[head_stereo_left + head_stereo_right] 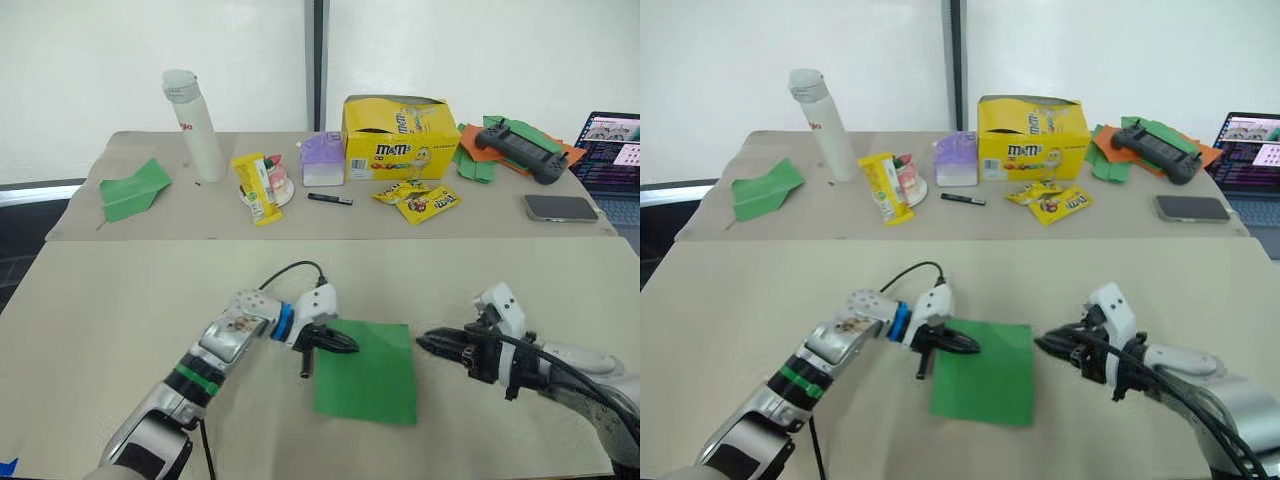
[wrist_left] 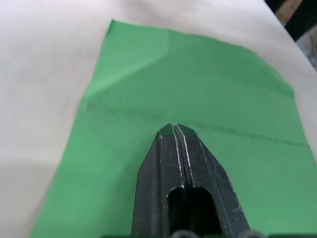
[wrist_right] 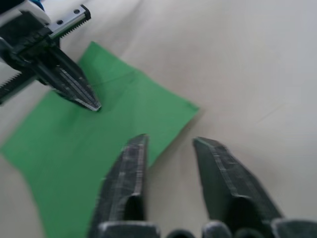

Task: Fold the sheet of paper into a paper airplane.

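Observation:
The sheet of paper (image 1: 368, 375) is bright green and lies flat on the near table as a rectangle, with a faint crease line (image 2: 233, 131) across it. My left gripper (image 1: 352, 346) is shut, its two fingers pressed together, and its tip sits over the sheet's upper left part (image 2: 177, 126). My right gripper (image 1: 422, 342) is open with nothing between its fingers. It hovers just off the sheet's right edge, pointing toward it (image 3: 171, 141). In the right wrist view the left gripper (image 3: 94, 105) reaches in over the green sheet (image 3: 99, 144).
The far table holds a separate green paper plane (image 1: 133, 188), a white bottle (image 1: 196, 125), a yellow M&M's box (image 1: 400, 137), snack packets (image 1: 425, 200), a black marker (image 1: 329, 199), a phone (image 1: 560, 207), a controller (image 1: 520, 147) on paper scraps, and a laptop (image 1: 612, 150).

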